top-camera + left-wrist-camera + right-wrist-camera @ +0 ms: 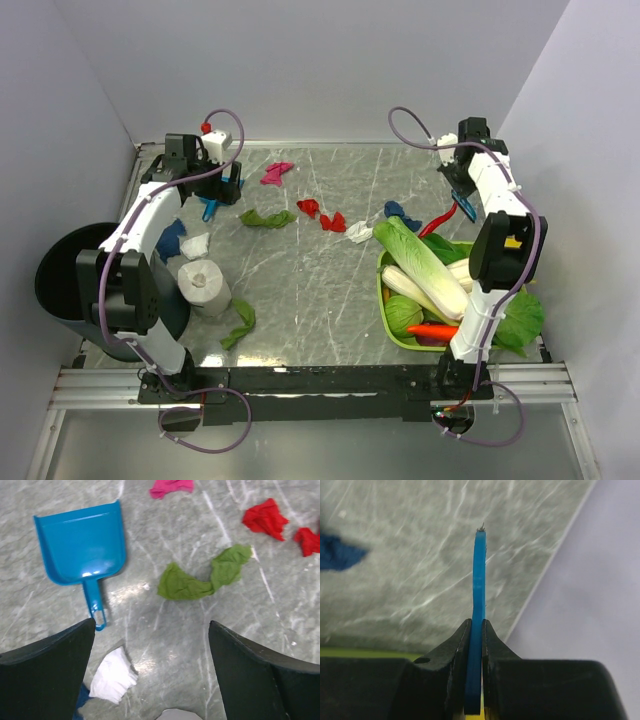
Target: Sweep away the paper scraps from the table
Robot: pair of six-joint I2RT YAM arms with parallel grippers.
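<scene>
Left wrist is showing your left gripper (152,630) gaping; light, floppy paper scraps (200,577) are lying near the bench's (165,650) far edge, so grasp the dustpan handle (94,602) instead; right gripper (476,625) is clamping a blue tool (479,580).

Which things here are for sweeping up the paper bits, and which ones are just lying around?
For the job: paper scraps (red, green, pink, white, blue); blue dustpan; blue brush; table.

Just lying about: tissue roll; cabbage; red chilli; green tray.
</scene>
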